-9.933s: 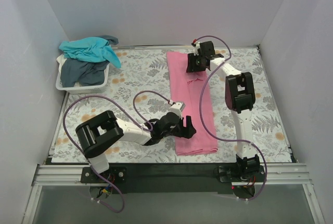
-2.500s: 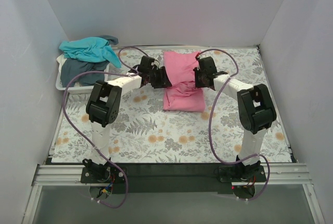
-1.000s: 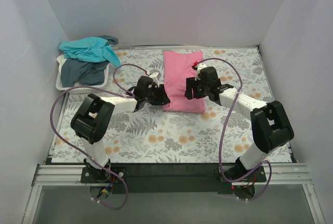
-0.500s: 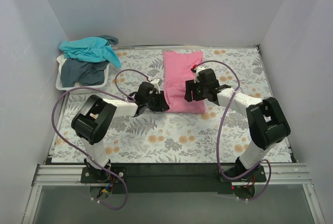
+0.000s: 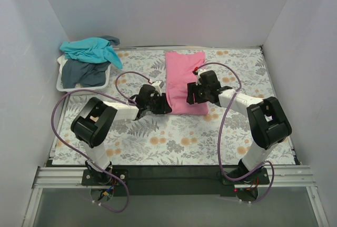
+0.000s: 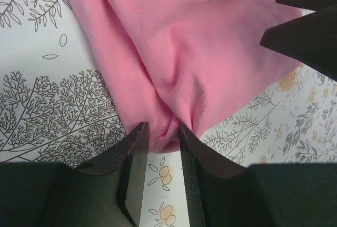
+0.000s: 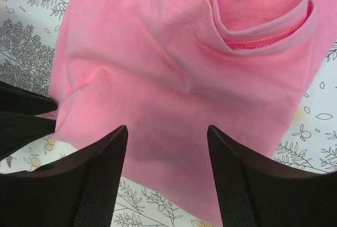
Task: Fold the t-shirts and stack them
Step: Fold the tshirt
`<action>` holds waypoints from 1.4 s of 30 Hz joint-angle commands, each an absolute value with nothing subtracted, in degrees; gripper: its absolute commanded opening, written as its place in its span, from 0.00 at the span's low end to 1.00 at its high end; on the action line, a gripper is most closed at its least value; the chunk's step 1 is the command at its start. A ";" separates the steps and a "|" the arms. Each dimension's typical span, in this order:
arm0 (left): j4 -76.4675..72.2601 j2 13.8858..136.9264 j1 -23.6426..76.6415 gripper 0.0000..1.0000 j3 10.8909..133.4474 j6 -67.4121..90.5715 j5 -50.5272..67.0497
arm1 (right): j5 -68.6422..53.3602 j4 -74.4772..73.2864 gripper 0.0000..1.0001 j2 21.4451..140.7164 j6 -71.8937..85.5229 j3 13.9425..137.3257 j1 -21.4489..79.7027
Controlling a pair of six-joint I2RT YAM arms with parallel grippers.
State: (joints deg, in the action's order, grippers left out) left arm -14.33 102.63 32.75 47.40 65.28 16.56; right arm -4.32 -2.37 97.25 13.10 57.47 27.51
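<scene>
The pink t-shirt lies folded into a rectangle at the middle back of the table. My left gripper is at its near left corner, and in the left wrist view its jaws are still part open around a bunched bit of the pink hem. My right gripper hovers over the shirt's near half, open and empty, with the pink cloth and its collar below the spread gripper. The teal t-shirt and the grey-blue t-shirt lie heaped at the back left.
A white plastic basket at the back left holds the teal and grey-blue shirts. The table has a floral cover. White walls close in the back and both sides. Each arm's purple cable loops over the table.
The long pink shirt has been folded in half toward the back. Both grippers came back to its near edge, and over the last second the left one closed in on the near left corner.
</scene>
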 commanded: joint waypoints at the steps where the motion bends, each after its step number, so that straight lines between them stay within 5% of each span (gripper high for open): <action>1: -14.94 99.32 33.05 0.30 45.71 65.30 17.14 | -4.75 -0.44 0.56 98.09 13.10 58.18 27.77; 31: -20.66 99.32 33.05 0.29 42.71 65.22 20.48 | -4.83 -0.53 0.56 99.40 13.10 58.01 27.86; 42: -20.39 99.84 33.22 0.00 42.10 64.51 21.27 | -1.85 -1.05 0.55 100.55 13.36 57.92 27.86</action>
